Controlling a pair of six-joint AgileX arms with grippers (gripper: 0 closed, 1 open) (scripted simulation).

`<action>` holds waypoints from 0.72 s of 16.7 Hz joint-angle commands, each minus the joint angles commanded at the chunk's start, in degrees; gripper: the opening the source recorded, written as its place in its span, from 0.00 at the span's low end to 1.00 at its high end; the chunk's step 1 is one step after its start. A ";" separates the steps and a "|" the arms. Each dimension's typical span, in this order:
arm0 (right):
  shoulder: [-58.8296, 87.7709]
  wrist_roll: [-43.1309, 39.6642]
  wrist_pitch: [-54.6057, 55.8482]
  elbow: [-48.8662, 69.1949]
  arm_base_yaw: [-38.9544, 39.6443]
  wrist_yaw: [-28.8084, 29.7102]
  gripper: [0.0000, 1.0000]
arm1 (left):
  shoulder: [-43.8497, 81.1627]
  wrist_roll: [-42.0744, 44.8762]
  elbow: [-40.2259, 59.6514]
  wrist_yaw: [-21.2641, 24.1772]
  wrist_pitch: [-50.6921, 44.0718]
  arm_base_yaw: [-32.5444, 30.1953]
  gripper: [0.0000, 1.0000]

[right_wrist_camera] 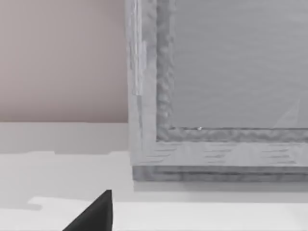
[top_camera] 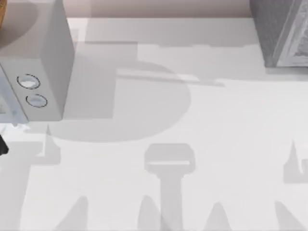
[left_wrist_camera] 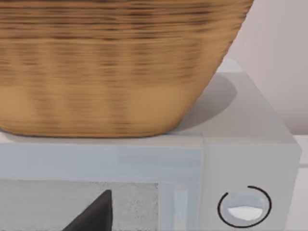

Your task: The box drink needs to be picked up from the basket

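Here, you see the woven basket standing on the grey box with round dials at the table's left, its contents hidden, box drink unseen, claw states impossible to tell.

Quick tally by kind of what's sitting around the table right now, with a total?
Grey boxes: 2, one with two round dials at the table's left, one at the far right.
Woven baskets: 1, standing on top of the dialled box.
Total: 3.
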 joint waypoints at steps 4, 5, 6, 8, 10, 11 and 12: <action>0.00 0.00 0.00 0.00 0.00 0.00 1.00 | 15.79 0.32 10.67 4.31 5.89 3.79 1.00; 0.00 0.00 0.00 0.00 0.00 0.00 1.00 | 20.00 0.39 13.50 5.44 7.45 4.80 1.00; 0.00 0.00 0.00 0.00 0.00 0.00 1.00 | 24.22 0.45 16.32 6.56 9.01 5.81 1.00; 0.00 0.00 0.00 0.00 0.00 0.00 1.00 | 32.53 0.57 21.79 8.72 12.03 7.81 1.00; 0.00 0.00 0.00 0.00 0.00 0.00 1.00 | 40.33 0.68 26.87 10.72 14.83 9.67 1.00; 0.00 0.00 0.00 0.00 0.00 0.00 1.00 | 43.91 0.72 29.18 11.62 16.10 10.53 1.00; 0.00 0.00 0.00 0.00 0.00 0.00 1.00 | 47.22 0.76 31.31 12.45 17.27 11.31 1.00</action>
